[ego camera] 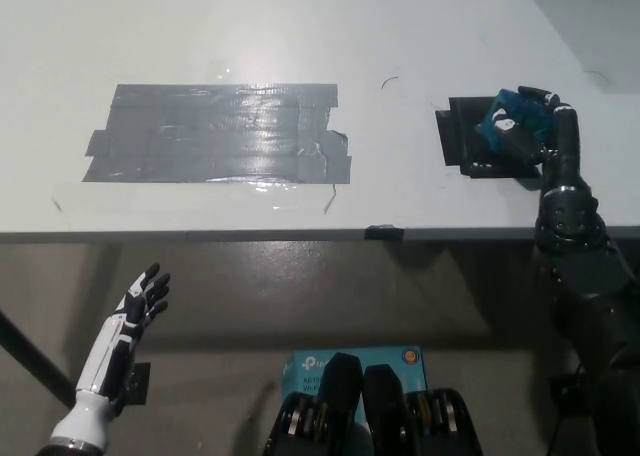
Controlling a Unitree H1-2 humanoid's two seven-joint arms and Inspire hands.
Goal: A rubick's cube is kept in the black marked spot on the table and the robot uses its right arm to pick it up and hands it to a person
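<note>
The Rubik's cube [508,126], showing mostly blue faces, is tilted over the black marked spot [466,141] at the right of the white table [300,36]. My black right hand [535,124] is wrapped around it from the right, fingers curled over its top and thumb on the near side. The cube sits toward the spot's far right corner and looks partly lifted. My white left hand [135,321] rests open below the table edge at the lower left.
A wide patch of grey tape [220,133] covers the table's middle left. A small black tab [384,232] sits on the table's front edge. A teal box [355,361] lies on the floor below.
</note>
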